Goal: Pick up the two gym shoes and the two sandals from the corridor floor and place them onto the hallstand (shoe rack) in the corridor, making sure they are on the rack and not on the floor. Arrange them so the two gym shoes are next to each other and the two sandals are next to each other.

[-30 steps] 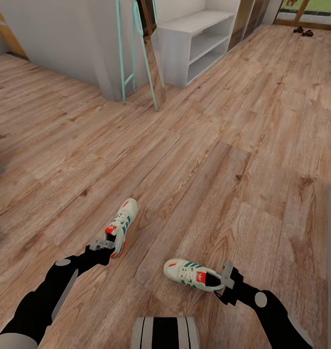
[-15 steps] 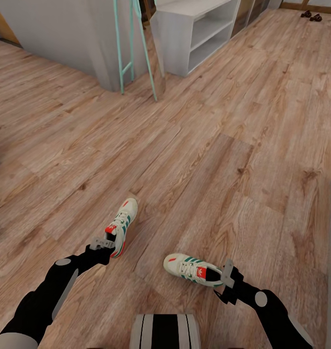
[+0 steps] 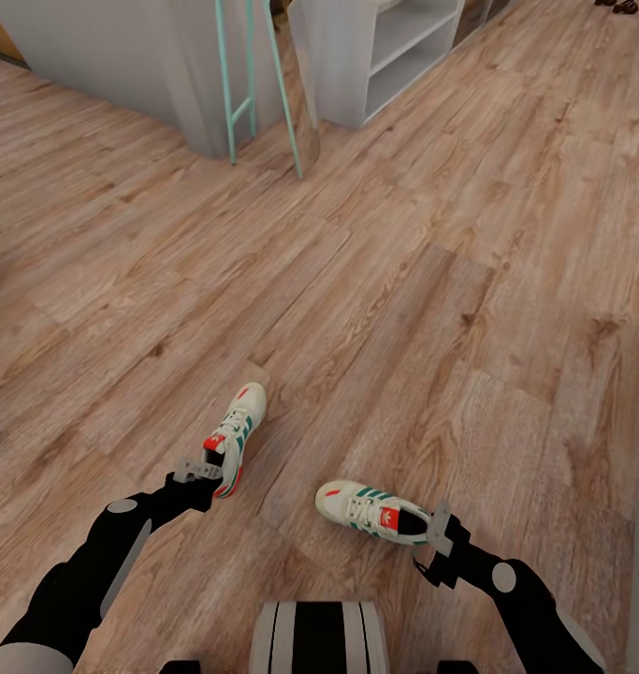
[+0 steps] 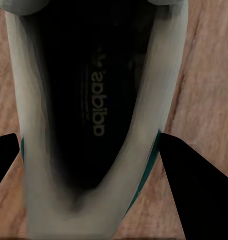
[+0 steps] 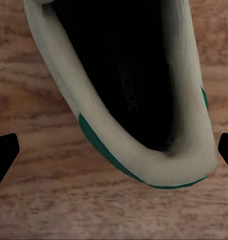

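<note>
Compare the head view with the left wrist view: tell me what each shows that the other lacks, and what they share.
Head view alone: both arms, the second sneaker at the right gripper, the grey shelf unit, teal ladder legs and sandals far off.

Left wrist view alone: the dark inside of the sneaker with lettering on its insole, seen close between the jaws.

Both: that same sneaker at the left gripper, over the wood floor.
</note>
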